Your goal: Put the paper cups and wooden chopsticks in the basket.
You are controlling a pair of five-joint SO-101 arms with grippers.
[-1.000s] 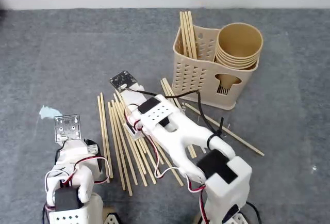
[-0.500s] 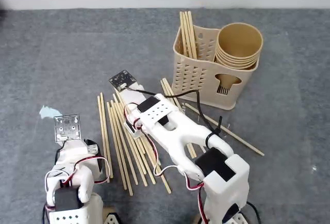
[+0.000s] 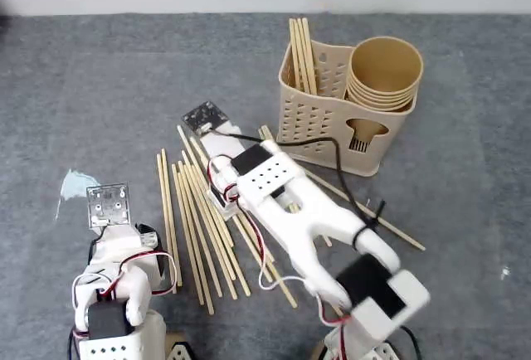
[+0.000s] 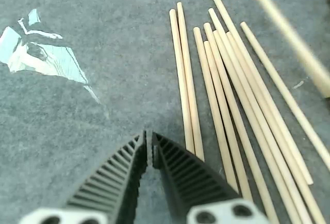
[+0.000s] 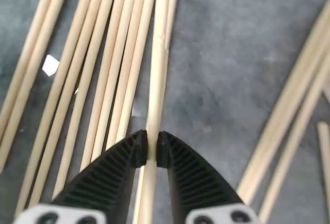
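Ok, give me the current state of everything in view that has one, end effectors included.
left end effector, shut, holding nothing, over the table
right end effector, shut on the gripped chopstick
gripped chopstick, clamped between the jaws, in line with the loose ones
loose chopsticks, lying flat on the table, outside the basket
basket, upright
paper cups, stacked upright inside the basket
basket chopsticks, standing on end in the basket's other compartment
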